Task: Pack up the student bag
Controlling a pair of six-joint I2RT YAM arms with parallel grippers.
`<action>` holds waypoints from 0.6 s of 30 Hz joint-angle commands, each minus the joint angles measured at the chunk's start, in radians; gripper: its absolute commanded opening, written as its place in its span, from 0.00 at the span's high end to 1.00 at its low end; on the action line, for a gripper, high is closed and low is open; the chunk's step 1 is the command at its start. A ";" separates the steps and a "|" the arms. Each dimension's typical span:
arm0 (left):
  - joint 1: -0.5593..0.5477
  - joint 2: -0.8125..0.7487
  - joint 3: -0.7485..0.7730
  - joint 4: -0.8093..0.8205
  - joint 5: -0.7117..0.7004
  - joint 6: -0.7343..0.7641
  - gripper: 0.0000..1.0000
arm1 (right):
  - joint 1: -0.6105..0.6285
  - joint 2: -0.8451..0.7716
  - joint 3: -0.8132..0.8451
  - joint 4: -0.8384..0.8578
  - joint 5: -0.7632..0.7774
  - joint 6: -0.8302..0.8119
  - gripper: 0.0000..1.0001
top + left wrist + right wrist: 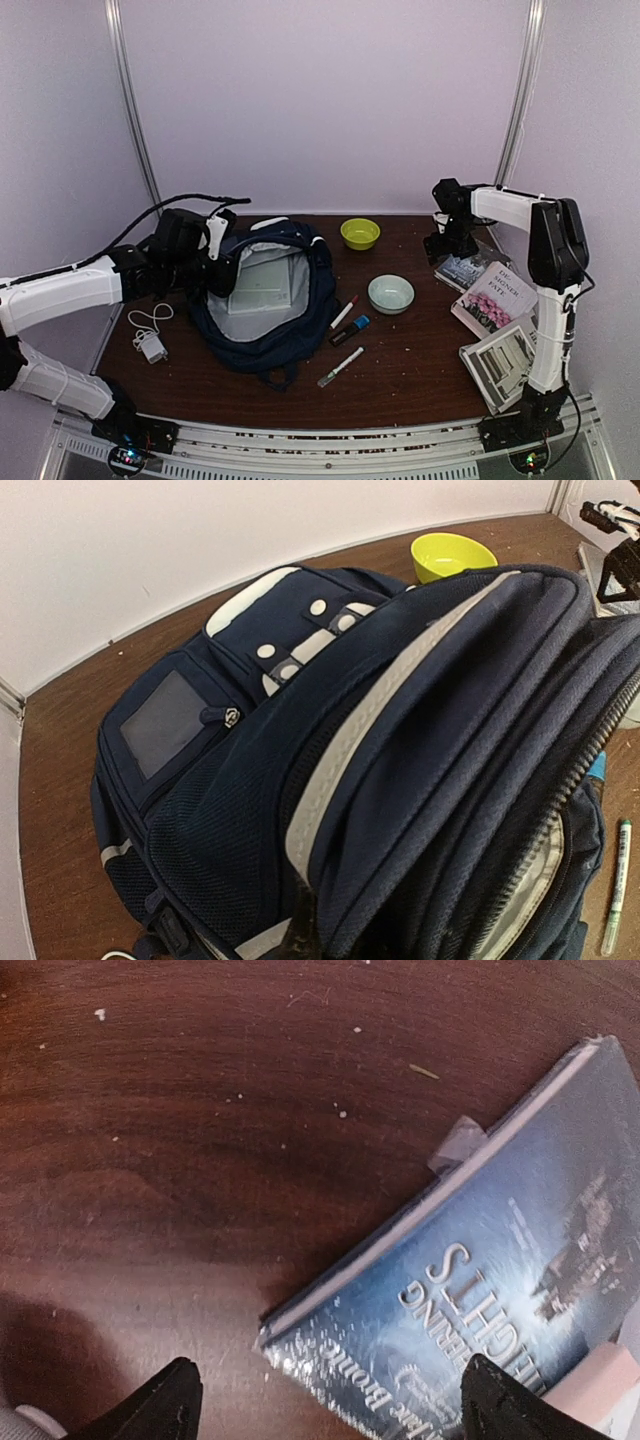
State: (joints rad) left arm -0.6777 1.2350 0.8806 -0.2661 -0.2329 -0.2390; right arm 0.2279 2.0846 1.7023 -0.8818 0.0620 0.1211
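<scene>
The student bag lies left of centre, its mouth gaping upward, likely so books can drop in. The left gripper sits at the bag's left rim, seemingly propping it open; its fingers are nearly closed, most likely on the rim. At far right, the right gripper hovers spread wide over the blue Wuthering Heights paperback, holding nothing.

Cloth student bag, glossy book

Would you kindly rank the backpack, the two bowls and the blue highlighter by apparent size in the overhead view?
1. backpack
2. pale bowl and yellow-green bowl, too alike to rank
3. blue highlighter, smallest
</scene>
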 commanded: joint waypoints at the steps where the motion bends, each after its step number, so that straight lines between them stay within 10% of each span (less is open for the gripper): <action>1: 0.015 0.020 0.039 0.137 -0.005 0.019 1.00 | -0.025 0.130 0.119 -0.108 -0.033 -0.035 0.09; 18: 0.017 0.036 0.056 0.143 -0.027 0.017 1.00 | -0.016 0.053 0.105 -0.107 -0.322 -0.039 0.24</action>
State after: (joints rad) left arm -0.6777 1.2659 0.8845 -0.2554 -0.2321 -0.2264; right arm 0.2111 2.2242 1.8439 -1.0218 -0.1791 0.0605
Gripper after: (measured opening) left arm 0.042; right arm 0.753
